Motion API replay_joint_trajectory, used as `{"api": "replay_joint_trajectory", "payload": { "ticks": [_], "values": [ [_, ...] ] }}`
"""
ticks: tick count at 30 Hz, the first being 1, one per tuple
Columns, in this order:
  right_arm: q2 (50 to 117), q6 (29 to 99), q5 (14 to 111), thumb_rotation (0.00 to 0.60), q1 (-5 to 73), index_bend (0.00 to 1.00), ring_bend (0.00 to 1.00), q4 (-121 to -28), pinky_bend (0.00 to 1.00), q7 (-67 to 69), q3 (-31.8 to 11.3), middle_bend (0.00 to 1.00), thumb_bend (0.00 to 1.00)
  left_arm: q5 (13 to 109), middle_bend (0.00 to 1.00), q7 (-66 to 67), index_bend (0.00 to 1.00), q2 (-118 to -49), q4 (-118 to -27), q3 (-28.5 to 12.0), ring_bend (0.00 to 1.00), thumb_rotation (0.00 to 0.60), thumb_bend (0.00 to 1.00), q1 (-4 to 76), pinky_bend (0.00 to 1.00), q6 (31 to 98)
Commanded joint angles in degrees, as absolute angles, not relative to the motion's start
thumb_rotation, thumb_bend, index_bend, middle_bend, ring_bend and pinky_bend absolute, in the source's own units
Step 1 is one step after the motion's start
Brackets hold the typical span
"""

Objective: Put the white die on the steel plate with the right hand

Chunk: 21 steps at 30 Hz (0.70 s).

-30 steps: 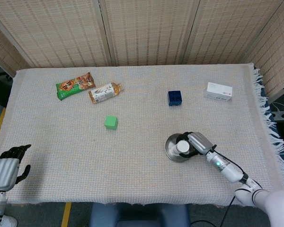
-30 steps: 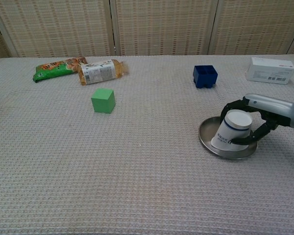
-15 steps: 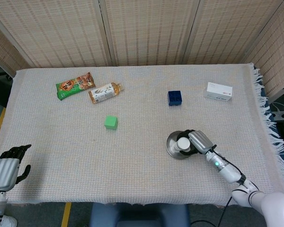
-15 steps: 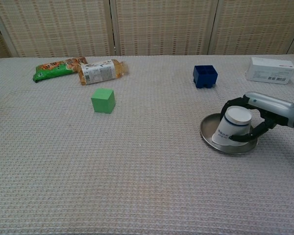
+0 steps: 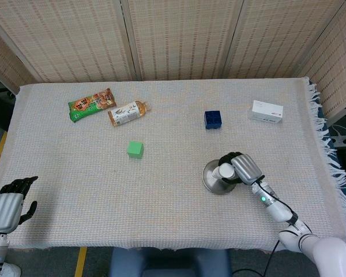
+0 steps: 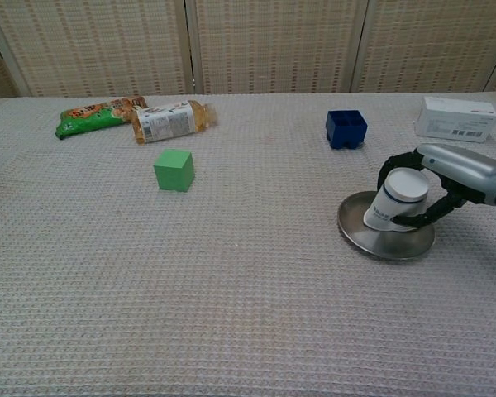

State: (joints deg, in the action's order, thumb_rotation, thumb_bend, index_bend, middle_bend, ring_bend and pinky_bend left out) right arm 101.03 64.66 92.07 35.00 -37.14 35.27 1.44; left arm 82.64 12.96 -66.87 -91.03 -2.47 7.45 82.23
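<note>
The white die looks like a short white cylinder with a thin blue band. It stands tilted to the right over the back of the round steel plate, also seen as the die on the plate in the head view. My right hand reaches in from the right and its dark fingers wrap around the die; the same hand shows in the head view. My left hand hangs off the table's near left corner, fingers apart, holding nothing.
A green cube sits left of centre. At the back left lie a green snack bag and a small bottle. A blue box stands behind the plate, and a white carton is at the back right.
My right hand has drawn back a little with the white die, which is still tilted. The plate has shifted slightly. The left hand has not moved.
</note>
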Motion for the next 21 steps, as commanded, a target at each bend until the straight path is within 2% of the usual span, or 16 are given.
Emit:
{"api": "replay_joint_trajectory", "payload": {
  "ticks": [1, 8, 14, 21],
  "values": [
    [98.2, 61.0, 93.0, 0.600, 35.9, 0.52, 0.32, -41.7, 0.36, 44.5, 3.4, 0.48, 0.14, 82.6, 0.22, 12.9, 0.18, -66.9, -91.0, -2.4, 0.20, 0.600, 0.40, 7.4, 0.31, 82.2],
    [95.7, 60.1, 94.8, 0.600, 37.0, 0.52, 0.32, -44.3, 0.36, 49.5, 5.2, 0.48, 0.14, 82.7, 0.22, 13.0, 0.18, -66.9, -91.0, -2.4, 0.20, 0.600, 0.40, 7.5, 0.31, 82.2],
    [99.5, 64.1, 92.7, 0.600, 35.1, 0.52, 0.32, -39.2, 0.36, 37.5, 2.2, 0.48, 0.14, 82.7, 0.22, 12.9, 0.18, -66.9, -91.0, -2.4, 0.20, 0.600, 0.40, 7.5, 0.31, 82.2],
    [100.5, 63.5, 91.9, 0.600, 34.9, 0.52, 0.32, -38.2, 0.36, 36.0, 1.7, 0.48, 0.14, 82.6, 0.22, 12.9, 0.18, -66.9, -91.0, -2.4, 0.20, 0.600, 0.40, 7.5, 0.31, 82.1]
  ]
}}
